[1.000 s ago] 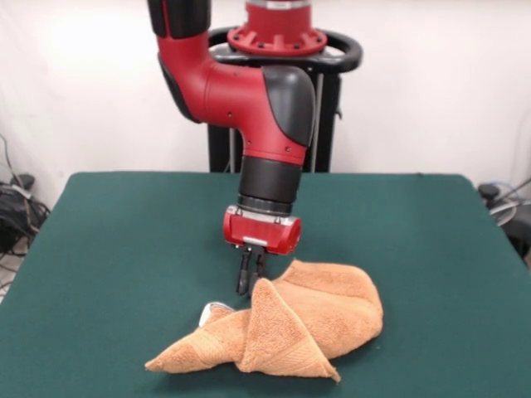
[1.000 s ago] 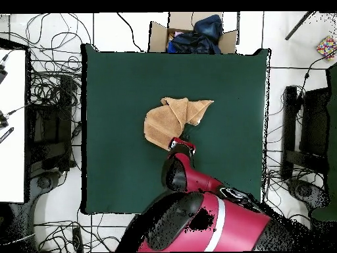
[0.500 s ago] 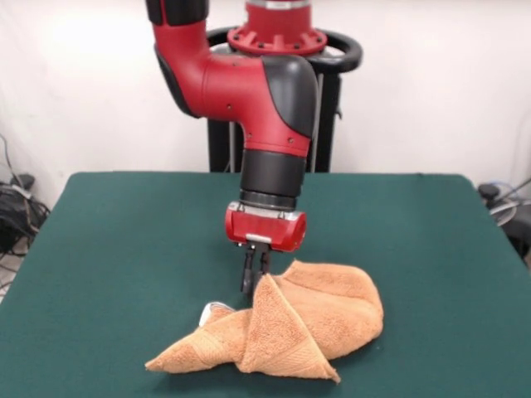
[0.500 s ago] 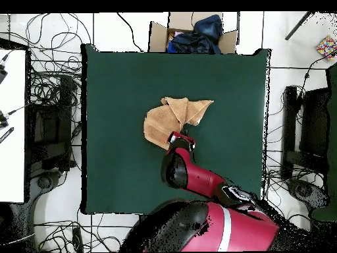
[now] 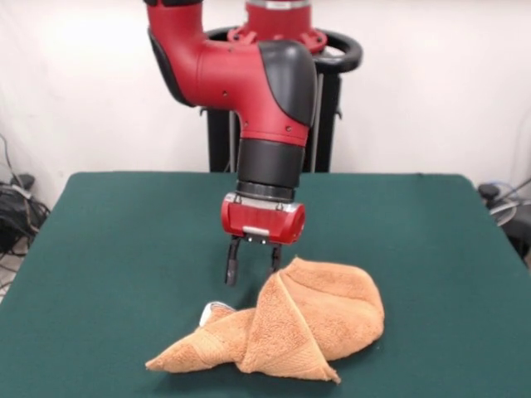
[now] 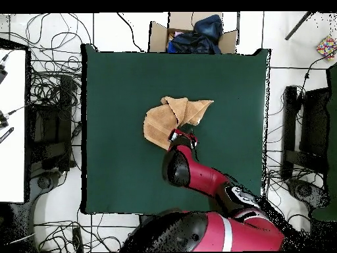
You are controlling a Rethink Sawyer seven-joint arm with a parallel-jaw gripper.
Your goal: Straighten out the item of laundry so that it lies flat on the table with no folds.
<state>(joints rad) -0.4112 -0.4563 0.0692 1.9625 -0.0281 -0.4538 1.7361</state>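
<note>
So the claw (image 5: 251, 267) was pinched together half a second ago and has now spread apart, empty, hovering just behind the towel (image 5: 286, 327), which looks like it's lining up a grab. The towel's still a crumpled heap near the middle of the green worktop (image 5: 116, 240), folded over itself with one peaked flap sticking up, nowhere near flat.

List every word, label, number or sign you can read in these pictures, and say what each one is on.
None can be read.
The towel has a small white tag at its edge, too small to show any print.
The red claw housing has a pale patch, with no legible marks.
The cardboard box beyond the table shows no readable label.
</note>
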